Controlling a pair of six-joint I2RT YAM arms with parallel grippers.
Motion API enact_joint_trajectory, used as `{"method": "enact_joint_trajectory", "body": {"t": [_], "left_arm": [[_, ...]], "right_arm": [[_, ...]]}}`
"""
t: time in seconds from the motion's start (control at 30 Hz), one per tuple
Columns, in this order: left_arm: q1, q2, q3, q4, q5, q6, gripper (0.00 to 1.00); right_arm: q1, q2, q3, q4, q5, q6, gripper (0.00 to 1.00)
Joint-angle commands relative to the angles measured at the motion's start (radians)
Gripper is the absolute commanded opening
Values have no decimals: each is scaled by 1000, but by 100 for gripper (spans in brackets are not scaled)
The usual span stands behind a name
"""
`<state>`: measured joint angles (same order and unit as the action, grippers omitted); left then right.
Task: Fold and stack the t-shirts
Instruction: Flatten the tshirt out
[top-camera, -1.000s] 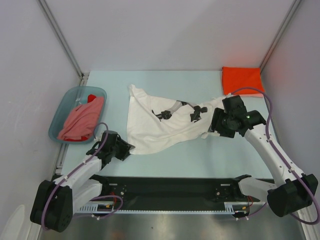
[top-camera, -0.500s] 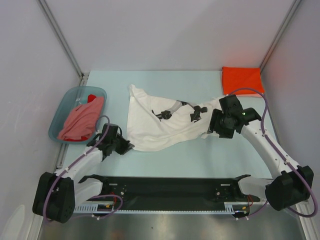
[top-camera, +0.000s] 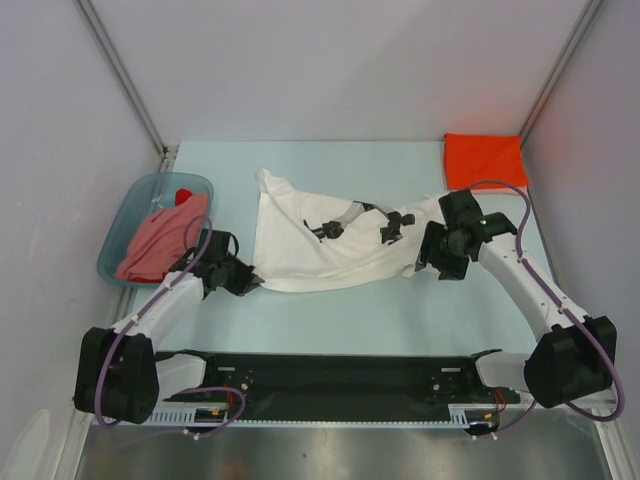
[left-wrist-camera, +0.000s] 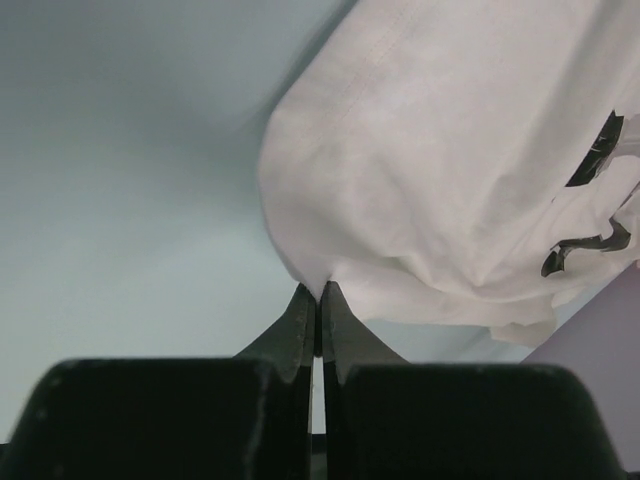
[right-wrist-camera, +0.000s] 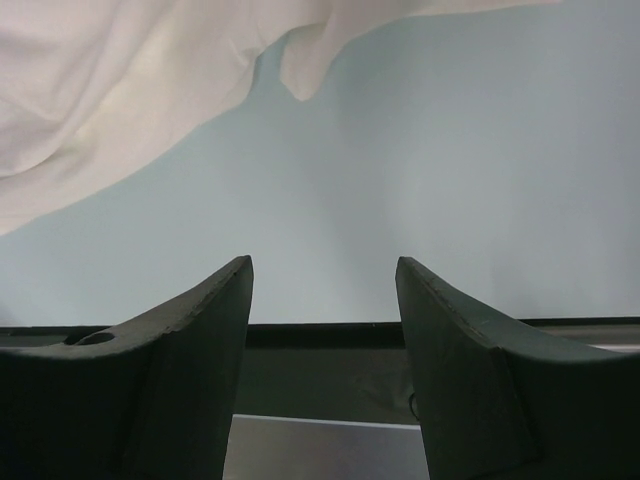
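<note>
A large white t-shirt (top-camera: 320, 245) with small black prints lies crumpled across the middle of the table. My left gripper (top-camera: 250, 279) is shut on its near left corner; in the left wrist view the white t-shirt (left-wrist-camera: 440, 180) bunches just beyond the closed left gripper (left-wrist-camera: 320, 290). At the shirt's right edge my right gripper (top-camera: 432, 262) stands open. In the right wrist view the right gripper (right-wrist-camera: 322, 265) has only bare table between its fingers, with the white t-shirt (right-wrist-camera: 120, 90) further off. A folded orange-red t-shirt (top-camera: 485, 160) lies at the back right. Salmon-pink and red t-shirts (top-camera: 160, 240) sit in the basin.
A blue-grey plastic basin (top-camera: 122, 243) stands at the left edge of the table. White walls close in the back and both sides. A black rail (top-camera: 340, 375) with the arm bases runs along the near edge.
My left gripper has shut on the near left corner of the white t-shirt and pulled it up. The right arm has lowered slightly at the shirt's right edge.
</note>
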<state>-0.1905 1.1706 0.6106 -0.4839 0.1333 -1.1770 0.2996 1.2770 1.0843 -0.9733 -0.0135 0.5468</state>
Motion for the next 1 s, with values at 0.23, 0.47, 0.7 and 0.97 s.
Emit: {"method": "enact_joint_trajectory", "body": {"t": [0.23,0.47,0.7,0.97], "left_arm": [[43,-8,67,-4,17,105,0],[46,24,55,39,62,180,0],[49,11,94,13,8,318,0],[49,47,87,48,58,350,0]], "right_arm": [[-223,-56,-142,64,-140,13,59],[-264,10,-233,229,-180,71,29],[-353,97,-238,275,-91,59,30],[-396,183,-238,369,-34,53,38]]}}
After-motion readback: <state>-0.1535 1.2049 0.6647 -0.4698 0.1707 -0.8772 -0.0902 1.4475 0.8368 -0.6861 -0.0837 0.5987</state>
